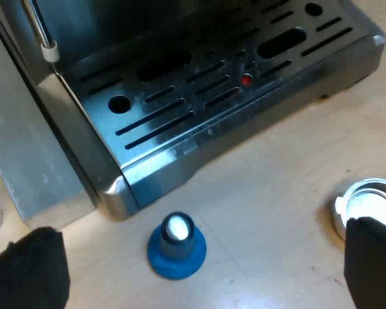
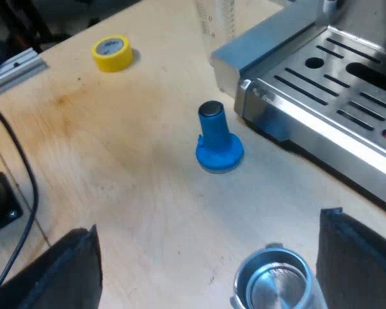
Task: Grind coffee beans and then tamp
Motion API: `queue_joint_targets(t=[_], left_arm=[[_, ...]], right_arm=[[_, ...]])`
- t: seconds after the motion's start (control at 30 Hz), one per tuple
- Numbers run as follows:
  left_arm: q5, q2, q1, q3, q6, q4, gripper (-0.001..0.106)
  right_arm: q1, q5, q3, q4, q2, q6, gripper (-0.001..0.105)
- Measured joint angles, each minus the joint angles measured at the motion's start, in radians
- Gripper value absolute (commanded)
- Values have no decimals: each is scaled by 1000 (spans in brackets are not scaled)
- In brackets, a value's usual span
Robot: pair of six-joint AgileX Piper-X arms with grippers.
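- Left pincer (image 1: 202, 267): fingers spread wide apart, holding nothing, above the tabletop (image 1: 270, 187).
- Blue tamper (image 1: 177, 246): upright on the tabletop between the left pincer's fingers, touching neither. It stands just off the corner of the espresso machine (image 1: 71, 135) at its slotted drip tray (image 1: 180, 109).
- Metal holder (image 1: 368, 201): basket open side up on the tabletop, partly covered by one left finger. Handle not visible.
- Right pincer (image 2: 209, 248): fingers wide apart, holding nothing. The holder's basket lies between them, nearer one finger, and the tamper stands farther out.
- Measuring glass (image 2: 215, 26): beside the machine, beyond the tamper.
- Yellow tape roll (image 2: 112, 53): flat on the tabletop, well apart from the tamper.
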Motion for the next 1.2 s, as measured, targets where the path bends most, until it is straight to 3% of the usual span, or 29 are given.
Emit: queue_joint_targets(t=[0.23,0.47,0.57,0.73,0.87,1.07,1.2], left_arm=[[-6,-21,0,-134,-21,33,88],[-24,-21,2,-173,-56,30,88],[-21,-21,41,-172,-74,29,88],[23,-2,212,-172,-80,54,88],[23,3,254,-172,-82,53,88],[10,-26,258,-193,-80,105,88],[-13,-107,256,-192,-39,128,88]], right_arm=[[-18,55,-207,270,0,28,70],[-215,35,-287,424,0,35,70],[-362,-63,-296,471,0,44,70],[-628,-224,-296,585,0,49,70],[-745,-287,-296,652,0,42,70],[-966,-313,-296,758,0,-56,70],[-1085,-310,-296,825,-23,-135,70]])
